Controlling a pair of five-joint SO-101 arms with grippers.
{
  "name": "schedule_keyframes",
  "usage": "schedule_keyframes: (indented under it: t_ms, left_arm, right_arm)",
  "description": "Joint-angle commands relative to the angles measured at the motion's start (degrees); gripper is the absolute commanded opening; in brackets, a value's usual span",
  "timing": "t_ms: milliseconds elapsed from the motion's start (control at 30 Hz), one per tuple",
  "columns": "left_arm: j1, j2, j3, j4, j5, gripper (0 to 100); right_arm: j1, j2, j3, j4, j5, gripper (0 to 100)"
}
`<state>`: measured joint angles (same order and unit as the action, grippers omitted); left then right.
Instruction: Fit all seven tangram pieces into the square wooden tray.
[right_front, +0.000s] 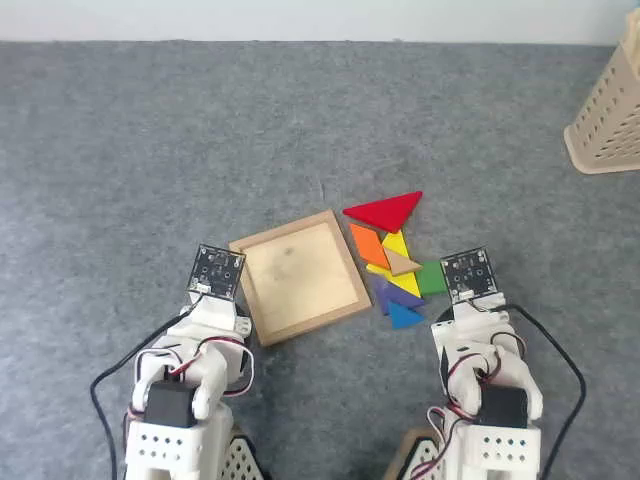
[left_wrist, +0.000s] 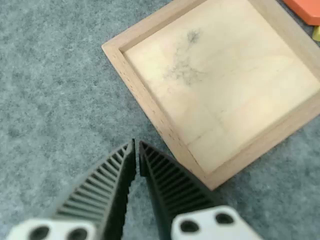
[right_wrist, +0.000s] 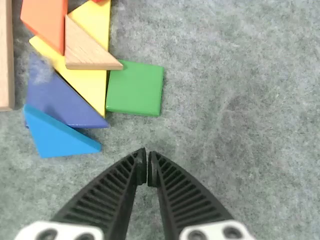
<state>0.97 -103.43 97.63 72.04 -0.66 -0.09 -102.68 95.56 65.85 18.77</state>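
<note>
Tray: the square wooden tray (right_front: 280, 229) lies on the grey carpeted table (right_front: 150, 130), between the two arms and a little ahead of them. Its floor is bare wood, with no piece in it.
Pieces: all seven lie in a loose cluster on the table just beside the tray, on the right arm's side.
Cluster, far end: the red triangle (right_front: 385, 210) is the piece farthest from the arms. The orange four-sided piece (right_wrist: 47, 20) is next to it, close to the tray's rim.
Cluster, middle: the plain wooden triangle (right_wrist: 87, 52) seems to rest partly on the yellow triangle (right_wrist: 92, 82). The green square (right_wrist: 134, 88) touches the yellow piece's outer edge.
Cluster, near end: the purple triangle (right_wrist: 60, 102) and the blue triangle (right_wrist: 55, 137) are the pieces nearest the arms.
Left gripper (left_wrist: 136, 150): its jaws are together with nothing between them. It hangs over bare carpet beside the tray's near corner.
Right gripper (right_wrist: 147, 159): its jaws are pressed together and hold nothing. It is over carpet just short of the green square.
Done: nothing, judging by the bare tray.
Left: all seven placements.
Likely start: the green square or the blue triangle, since these are nearest the right gripper, whose jaws would first have to part.
</note>
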Motion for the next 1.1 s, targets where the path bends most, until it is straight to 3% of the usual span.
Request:
schedule_keyframes:
  t_ms: [0, 767, 1067]
  left_arm:
    - [0.0, -1.2, -1.1, 0.4, 0.4, 1]
    - [0.0, -1.2, -1.1, 0.4, 0.4, 1]
    - [0.0, -1.2, -1.1, 0.4, 0.4, 1]
  right_arm:
    - [0.3, -0.9, 0.9, 0.3, -0.5, 0.8]
    - [0.2, -1.0, 0.9, 0.3, -0.9, 0.9]
    - [-1.2, -1.2, 0.9, -7.6, -0.6, 0.8]
